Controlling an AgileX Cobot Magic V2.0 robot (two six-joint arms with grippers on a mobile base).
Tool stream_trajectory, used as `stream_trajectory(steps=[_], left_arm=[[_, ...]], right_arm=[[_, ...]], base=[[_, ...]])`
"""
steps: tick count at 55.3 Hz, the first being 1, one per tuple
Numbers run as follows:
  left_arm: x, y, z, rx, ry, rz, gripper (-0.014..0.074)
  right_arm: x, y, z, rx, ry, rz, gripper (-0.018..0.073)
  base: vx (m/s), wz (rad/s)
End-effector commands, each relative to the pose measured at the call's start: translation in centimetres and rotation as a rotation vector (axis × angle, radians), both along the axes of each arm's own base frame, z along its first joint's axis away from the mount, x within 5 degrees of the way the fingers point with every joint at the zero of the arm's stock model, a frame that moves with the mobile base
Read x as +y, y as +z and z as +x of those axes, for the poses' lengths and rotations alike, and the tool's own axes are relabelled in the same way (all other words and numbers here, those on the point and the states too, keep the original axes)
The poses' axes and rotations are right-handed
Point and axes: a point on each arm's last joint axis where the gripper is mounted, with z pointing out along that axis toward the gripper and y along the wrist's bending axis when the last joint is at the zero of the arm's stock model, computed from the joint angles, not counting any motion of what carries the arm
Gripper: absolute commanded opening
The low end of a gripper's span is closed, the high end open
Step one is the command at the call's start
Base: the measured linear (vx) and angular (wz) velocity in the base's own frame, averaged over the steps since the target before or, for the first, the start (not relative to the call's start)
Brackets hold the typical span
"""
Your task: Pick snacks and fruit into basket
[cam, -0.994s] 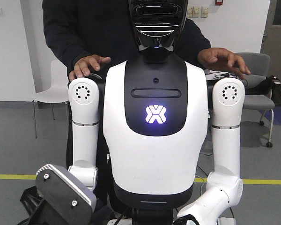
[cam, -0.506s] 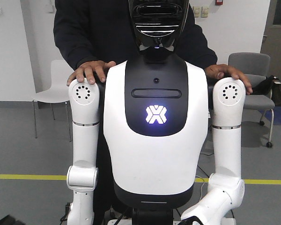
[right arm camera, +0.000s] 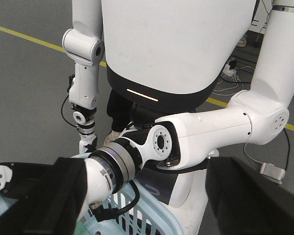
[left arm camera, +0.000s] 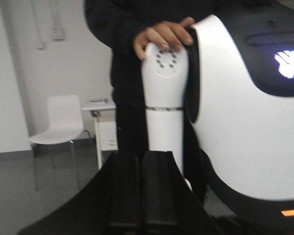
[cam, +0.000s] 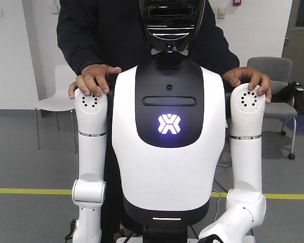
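No snacks or fruit show clearly in any view. A pale blue slatted basket (right arm camera: 154, 211) sits at the bottom of the right wrist view; a sliver of green inside its left edge is too small to name. My right gripper (right arm camera: 146, 169) is open, its black fingers (right arm camera: 39, 196) spread wide just above the basket with nothing between them. In the left wrist view my left gripper (left arm camera: 139, 157) is shut, its two black fingers pressed together and holding nothing, pointing up at a white robot.
A white humanoid robot (cam: 168, 152) stands right in front, one forearm (right arm camera: 137, 159) reaching over the basket. A person behind rests a hand (cam: 90, 79) on each of its shoulders. A white chair (left arm camera: 59, 125) and cabinet stand left, a grey chair (cam: 273, 81) right.
A black gripper body at the front view's lower left has dropped out of that view. The person's hands came down onto the humanoid's shoulders and stayed there.
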Motion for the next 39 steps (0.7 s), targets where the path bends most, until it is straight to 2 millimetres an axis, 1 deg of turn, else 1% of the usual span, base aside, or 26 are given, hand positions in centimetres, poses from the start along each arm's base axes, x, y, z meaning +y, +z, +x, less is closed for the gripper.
stream_trajectory(steps=[1,4,10,13,17,21,25,29,32,35,39], left_arm=[[1.4,2.2,-0.9,-0.154,0.104,-0.033,-0.001],[1.8,1.9,-1.5,-0.156,0.124,-0.019,-0.001],[1.9,0.4,-2.1,-0.083,0.107,0.037,-0.001],[1.5,-1.0,-2.2,0.006,0.057,0.063,-0.001],[1.1,-2.8,-2.5,0.138,-0.004,0.023,-0.001],[0.9,-4.4,-2.7,0.25,-0.03,0.004,-0.001],[0.9,-5.5,-2.9,0.322,-0.03,0.004,-0.001],[1.2,-6.4,-3.2,0.319,-0.008,0.015,-0.001],[1.5,-7.5,-3.6,0.266,0.027,0.01,-0.001],[1.6,-7.5,-3.9,0.262,0.043,0.018,-0.001],[1.8,-7.1,-4.3,0.211,0.07,0.041,-0.001]], right_arm=[[0.2,1.8,0.2,-0.106,0.016,0.033,0.0553],[0.1,1.8,0.2,-0.103,0.015,0.031,0.0553],[0.1,1.8,0.2,-0.103,0.015,0.031,0.0553],[0.1,1.8,0.2,-0.103,0.015,0.031,0.0553],[0.1,1.8,0.2,-0.104,0.015,0.031,0.0553],[0.1,1.8,0.2,-0.104,0.015,0.031,0.0553],[0.1,1.8,0.2,-0.104,0.015,0.031,0.0553],[0.1,1.8,0.2,-0.104,0.015,0.031,0.0553],[0.1,1.8,0.2,-0.104,0.015,0.031,0.0553],[0.1,1.8,0.2,-0.104,0.015,0.03,0.0553],[0.1,1.8,0.2,-0.104,0.015,0.03,0.0553]], base=[[0.0,0.0],[0.0,0.0],[0.0,0.0],[0.0,0.0],[0.0,0.0],[0.0,0.0],[0.0,0.0],[0.0,0.0],[0.0,0.0],[0.0,0.0],[0.0,0.0]])
